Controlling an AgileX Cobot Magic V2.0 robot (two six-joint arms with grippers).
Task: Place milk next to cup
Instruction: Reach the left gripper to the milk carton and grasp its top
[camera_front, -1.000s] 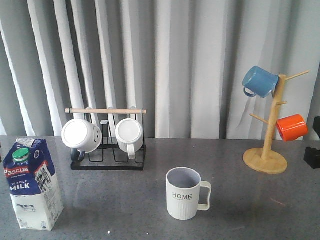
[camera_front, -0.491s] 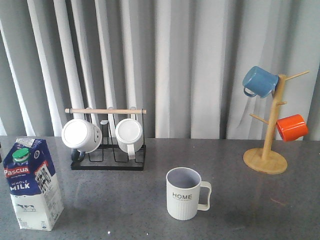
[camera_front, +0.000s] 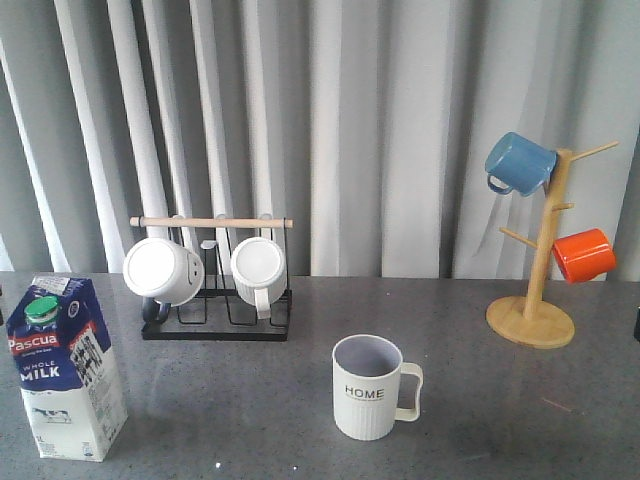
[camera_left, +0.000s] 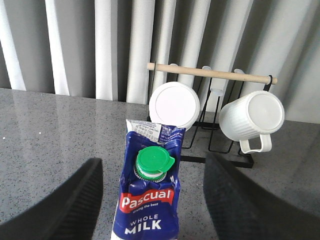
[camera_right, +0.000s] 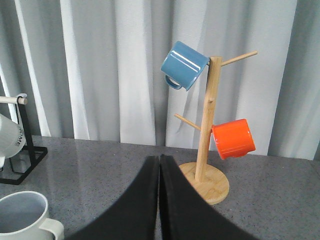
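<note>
My left claw (camera_left: 150, 200) is spread wide, one finger on each side of the milk (camera_left: 148, 192), neither touching it that I can see. My right claw (camera_right: 159, 200) is pressed shut on nothing, pointed toward the wooden mug tree (camera_right: 206, 145).

A second ago a dark piece of my right arm showed at the table's right edge in the front view; now only a sliver remains there, so that arm has pulled back out of the way. The milk and the cup (camera_front: 372, 388) have not shifted. I judge the job falls to my left side: the grasp is not yet made and the carry has not begun.

The milk (camera_front: 62, 365) stands upright at the table's near left, well apart from the cup, which sits near the middle with its handle to the right.

The carton reads "Pascual" on red, then "MILK". The cup says "HOME" in black.
</note>
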